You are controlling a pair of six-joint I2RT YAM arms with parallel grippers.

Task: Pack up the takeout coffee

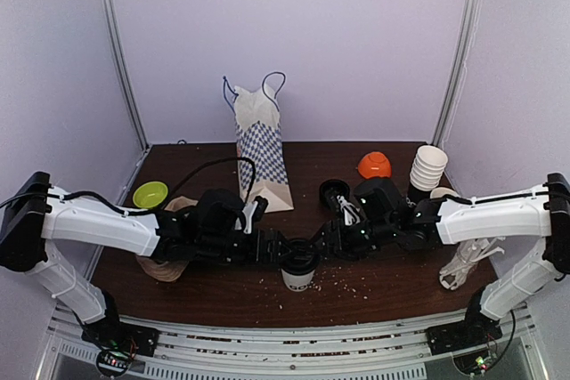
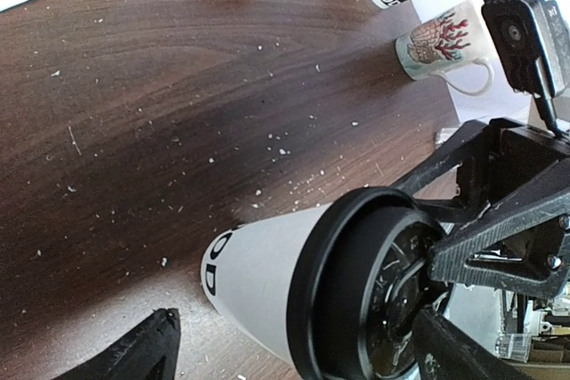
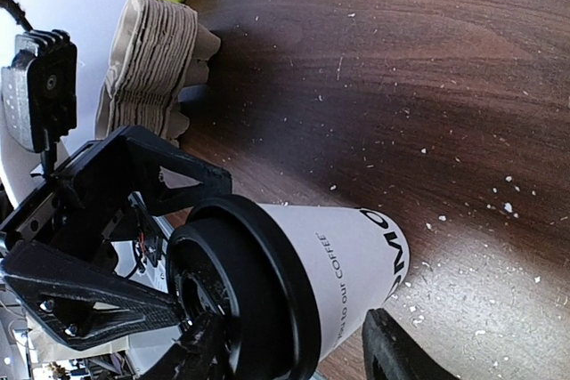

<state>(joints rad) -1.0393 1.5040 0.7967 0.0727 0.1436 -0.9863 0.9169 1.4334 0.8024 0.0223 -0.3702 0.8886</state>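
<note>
The takeout coffee [image 1: 298, 273], a white paper cup with black print and a black lid, stands upright near the table's front middle. In the left wrist view the takeout coffee [image 2: 267, 282] sits between the wide-apart fingers of my left gripper [image 2: 294, 349], and the lower left finger [image 2: 138, 353] stands clear of the cup wall. My right gripper [image 3: 298, 349] comes in from the other side. One of its fingers [image 3: 200, 353] is over the lid [image 3: 240, 291], and the other [image 3: 392, 353] is beside the cup wall with a gap. Both grippers [image 1: 283, 251] [image 1: 318, 242] meet over the cup.
A checked paper bag [image 1: 263, 153] stands upright behind the cup. A stack of lidless cups [image 1: 427, 168], an orange bowl [image 1: 375, 165] and a printed mug [image 2: 441, 42] are at the back right. A green bowl [image 1: 150, 193] and brown cup carriers [image 3: 151, 51] are on the left. Crumbs dot the tabletop.
</note>
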